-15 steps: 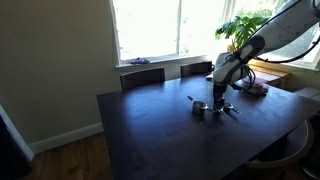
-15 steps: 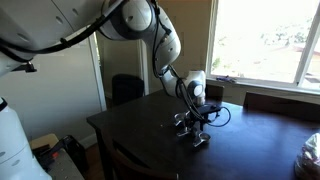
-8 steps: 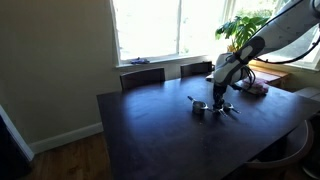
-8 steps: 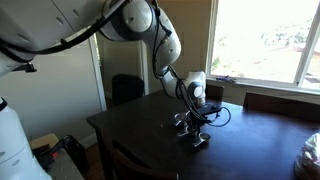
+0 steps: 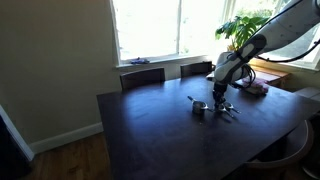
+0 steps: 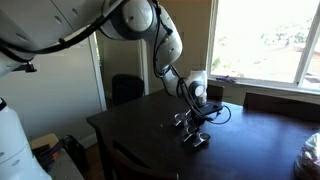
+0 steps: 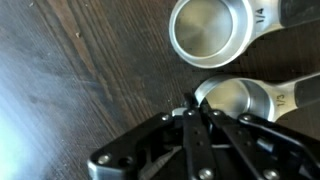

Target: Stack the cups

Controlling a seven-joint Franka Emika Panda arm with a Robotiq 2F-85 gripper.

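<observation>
The cups [image 7: 205, 30] are judged light, stiff and slippery, being thin metal; a rim or a flat handle [image 7: 290, 98] is best taken. In the wrist view the fingers [image 7: 192, 128] are seen pinched together on the lower cup [image 7: 240, 100] at its rim. The cups are set well in from every edge of the table [image 5: 140, 130], so room is left for lifting and sideways carrying.

fingers [image 7: 186, 135] pinch lower cup [image 7: 243, 100] rim | upper cup [image 7: 208, 30] just beside | dark table [image 7: 60, 80]
</observation>
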